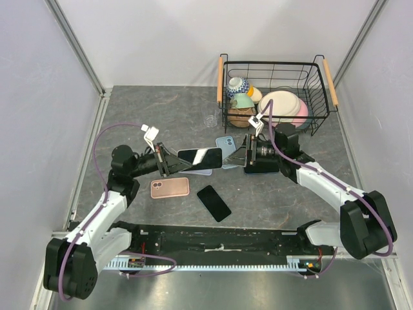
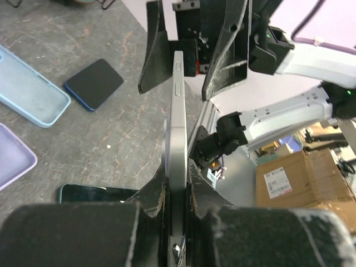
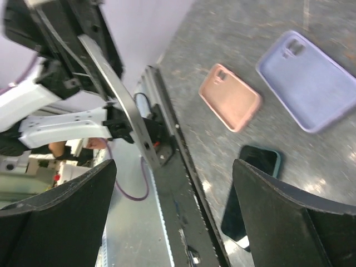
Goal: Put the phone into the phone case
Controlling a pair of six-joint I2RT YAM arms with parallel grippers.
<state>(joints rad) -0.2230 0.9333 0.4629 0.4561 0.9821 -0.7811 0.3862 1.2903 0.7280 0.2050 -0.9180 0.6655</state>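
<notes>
My left gripper (image 1: 169, 160) is shut on a silver phone (image 1: 200, 156) with a black screen and holds it above the table, pointing right. In the left wrist view the phone (image 2: 178, 122) shows edge-on between my jaws. My right gripper (image 1: 237, 157) is open and faces it; its fingers (image 2: 153, 53) stand either side of the phone's far end without touching. In the right wrist view the phone (image 3: 119, 105) lies between my open fingers (image 3: 295, 217). A lavender case (image 1: 201, 171) lies under the phone, a pink case (image 1: 170, 188) to the left, and a light blue case (image 1: 225, 143) behind.
A black phone (image 1: 213, 203) lies flat on the table near the front. A dark blue phone or case (image 1: 261, 168) lies under my right wrist. A wire basket (image 1: 274, 62) with bowls and plates stands at the back right. White walls close in both sides.
</notes>
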